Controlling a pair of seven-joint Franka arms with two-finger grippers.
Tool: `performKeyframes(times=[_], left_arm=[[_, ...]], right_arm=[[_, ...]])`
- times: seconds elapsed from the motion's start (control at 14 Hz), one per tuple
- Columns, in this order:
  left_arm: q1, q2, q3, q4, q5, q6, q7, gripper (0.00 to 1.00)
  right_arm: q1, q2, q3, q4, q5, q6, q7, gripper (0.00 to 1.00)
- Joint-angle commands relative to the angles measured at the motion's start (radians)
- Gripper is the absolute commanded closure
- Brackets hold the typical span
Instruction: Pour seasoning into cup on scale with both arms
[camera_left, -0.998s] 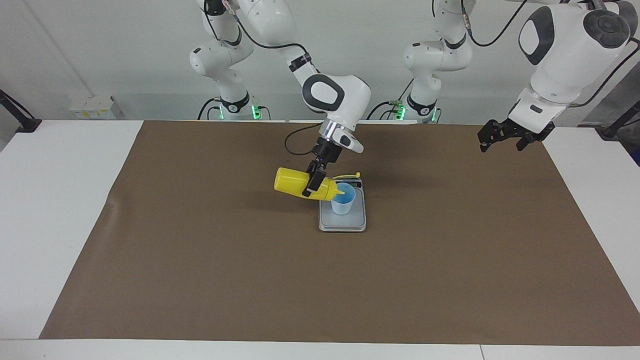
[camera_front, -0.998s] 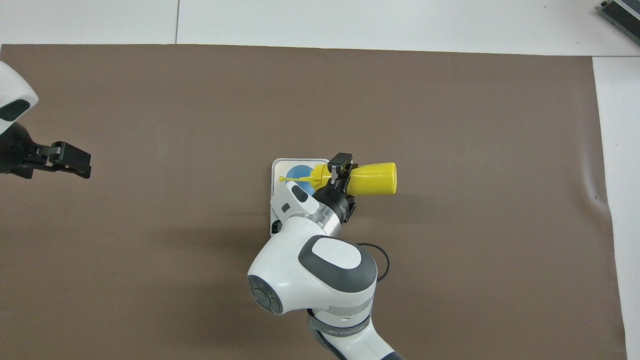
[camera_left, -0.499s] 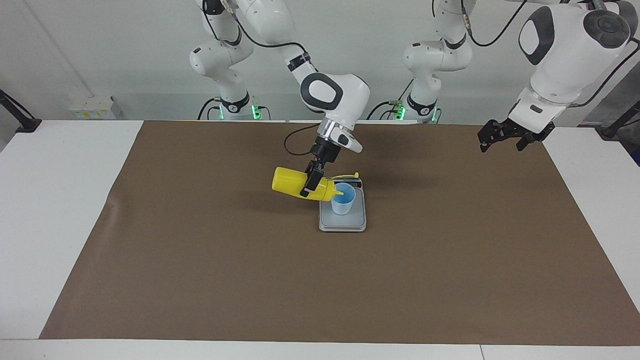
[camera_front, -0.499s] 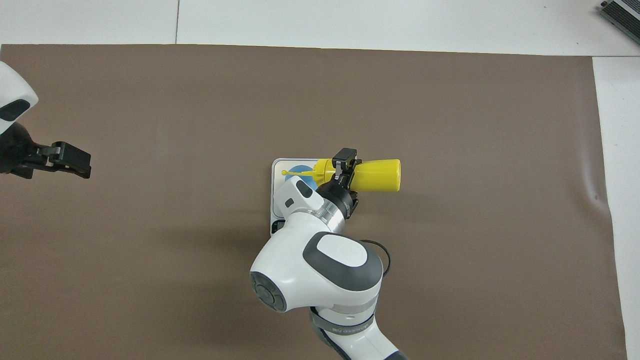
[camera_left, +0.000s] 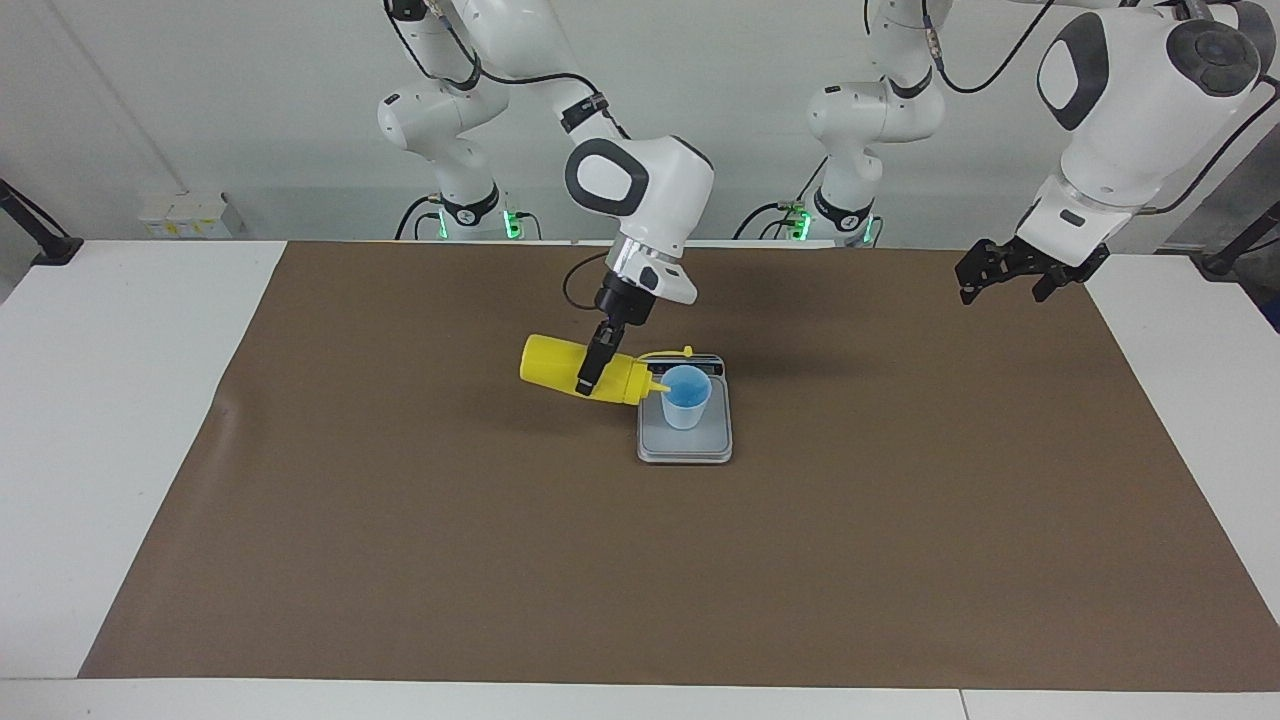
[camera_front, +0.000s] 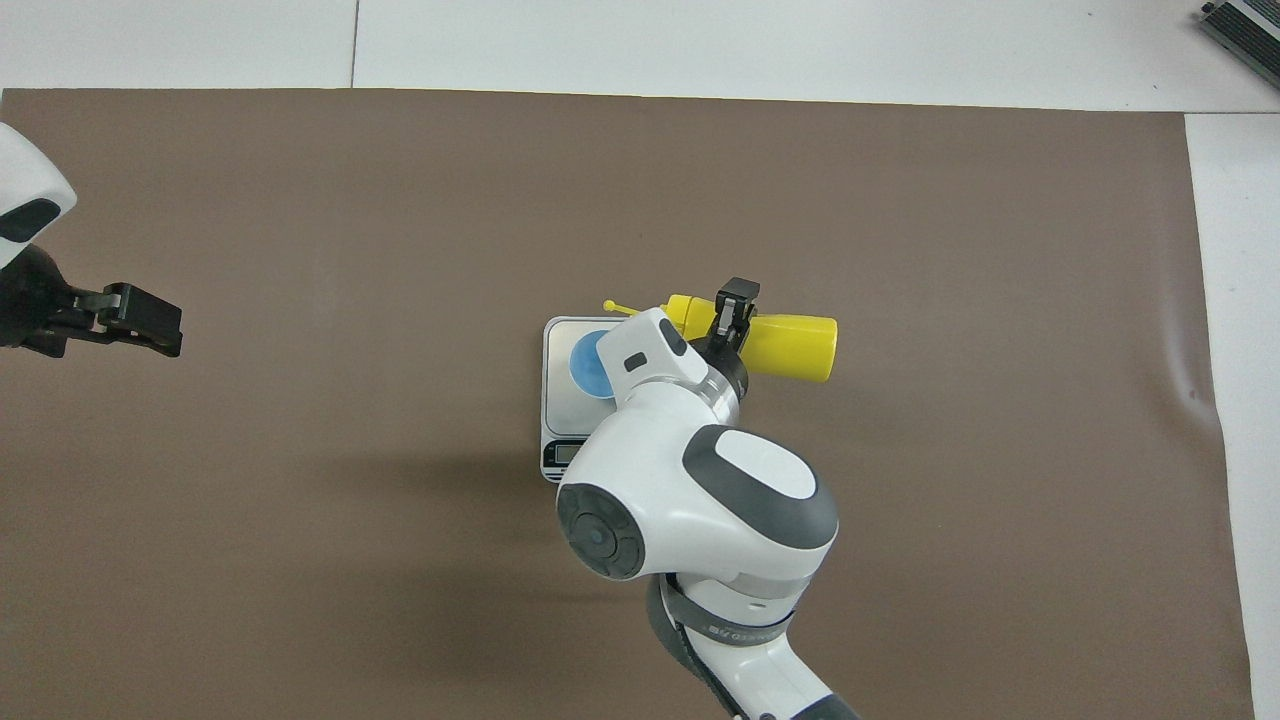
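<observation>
The yellow seasoning bottle (camera_left: 553, 363) lies almost level in the air, nozzle toward the light blue cup (camera_left: 686, 398). The nozzle tip is at the cup's rim on the side toward the right arm's end. My right gripper (camera_left: 590, 368) is shut on the bottle near its shoulder. The cap strap (camera_left: 670, 352) sticks out over the scale. The cup stands upright on the silver-grey scale (camera_left: 685, 448). In the overhead view the right arm hides part of the cup (camera_front: 583, 362) and the scale (camera_front: 562, 420); the bottle (camera_front: 795, 345) and right gripper (camera_front: 735, 310) show. My left gripper (camera_left: 1005, 280) waits open, raised over the mat's edge at the left arm's end.
A brown mat (camera_left: 400, 560) covers most of the white table (camera_left: 120, 400). The scale's dark display (camera_front: 562, 455) faces the robots. The left gripper also shows in the overhead view (camera_front: 140, 322).
My right arm has carried the bottle toward the right arm's end of the table. The nozzle has drawn back from over the cup's inside to its rim. The left arm has not moved.
</observation>
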Motion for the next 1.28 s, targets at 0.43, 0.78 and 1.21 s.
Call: performKeyframes(times=[0.43,0.78,1.21], left_arm=[[0.004,-0.03,-0.001,-0.038,0.01,0.02,0.0,0.0],[0.004,-0.03,-0.001,-0.038,0.01,0.02,0.0,0.0],[0.004,-0.03,-0.001,-0.038,0.01,0.02,0.0,0.0]], right_arm=[[-0.165,-0.109,0.008,-0.138,0.285,0.226,-0.183,0.61],[-0.26,-0.143,0.008,-0.136,0.481,0.247,-0.425,0.62],[-0.395,-0.163,0.006,-0.144,0.762,0.308,-0.761,0.62]])
